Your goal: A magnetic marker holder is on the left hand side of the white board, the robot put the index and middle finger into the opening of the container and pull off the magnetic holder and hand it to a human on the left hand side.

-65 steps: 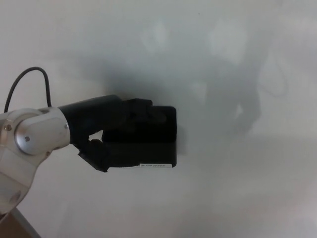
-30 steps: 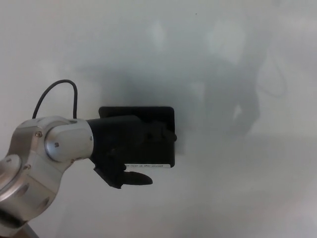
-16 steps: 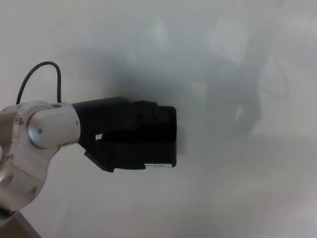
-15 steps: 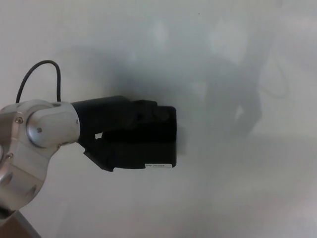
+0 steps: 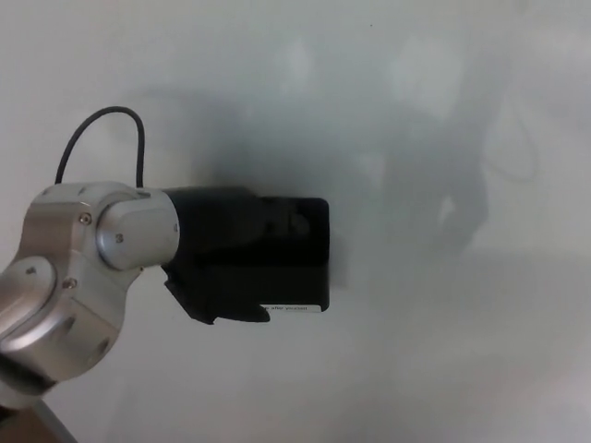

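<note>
Left hand (image 5: 226, 263) on the black magnetic marker holder (image 5: 300, 258) against the whiteboard (image 5: 416, 111) — fingers indistinguishable, black on black — pull-off likely next, needing firm outward force.

Only one view is given, taken from the robot's head. The lens is faced nearly square-on at the whiteboard (image 5: 434, 111), whose pale surface fills the picture from edge to edge, so a close standpoint is indicated. The silver left arm (image 5: 74, 277) is seen entering from 8 o'clock, large in the frame and near the lens. The left hand (image 5: 222, 268) and the black magnetic holder (image 5: 300, 254) are framed just left of centre. A brown strip is caught at the 7 o'clock corner. No second view is offered, so no overlap can be reported.
</note>
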